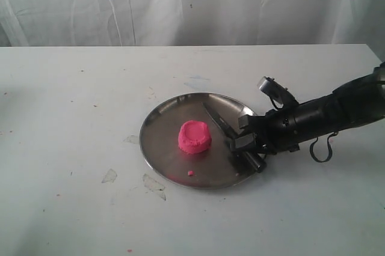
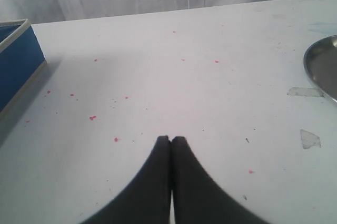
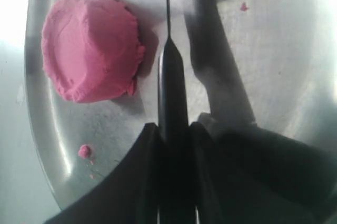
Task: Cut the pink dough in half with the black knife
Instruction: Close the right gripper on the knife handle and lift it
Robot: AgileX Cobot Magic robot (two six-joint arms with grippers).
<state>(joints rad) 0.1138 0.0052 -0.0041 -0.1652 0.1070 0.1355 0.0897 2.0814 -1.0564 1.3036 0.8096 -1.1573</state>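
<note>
The pink dough (image 1: 194, 137) is one rounded lump with a dented top, in the middle of the steel plate (image 1: 157, 137); it also fills part of the right wrist view (image 3: 89, 48). The black knife (image 1: 218, 122) lies over the plate's right side, blade pointing toward the far rim, beside the dough and apart from it. My right gripper (image 1: 243, 146) is shut on the knife's handle (image 3: 172, 98) at the plate's near right edge. My left gripper (image 2: 171, 139) is shut on nothing above bare table, out of the exterior view.
A tiny pink crumb (image 1: 190, 173) lies on the plate's near part. Torn tape scraps (image 1: 109, 176) and pink specks dot the white table. A blue box (image 2: 13, 61) stands at the edge of the left wrist view. White curtains hang behind the table.
</note>
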